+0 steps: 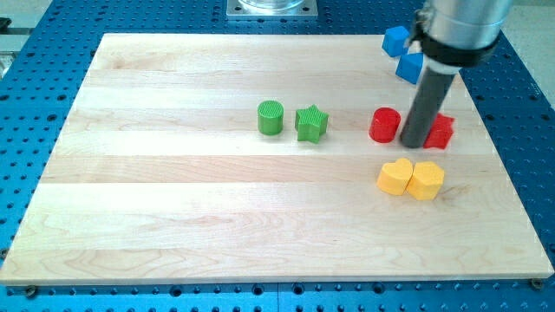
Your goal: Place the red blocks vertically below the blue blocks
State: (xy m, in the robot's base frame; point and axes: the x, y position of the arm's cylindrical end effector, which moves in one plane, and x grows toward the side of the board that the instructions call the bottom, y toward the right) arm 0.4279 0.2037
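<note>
Camera view, right of centre: my tip (414, 144), a plain dark rod end with no gripper, stands between the red cylinder (384, 125) and a partly hidden red block (440, 132); two blue blocks (396, 40) (409, 67) sit upper right on the wooden board (173, 199).

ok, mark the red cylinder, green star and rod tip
red cylinder (384, 124), camera view, on its front face
green star (311, 123), camera view, on its top centre
my tip (414, 143), camera view, rod's bottom end

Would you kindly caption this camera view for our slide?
My tip sits between two red blocks, below the blue blocks.
</note>
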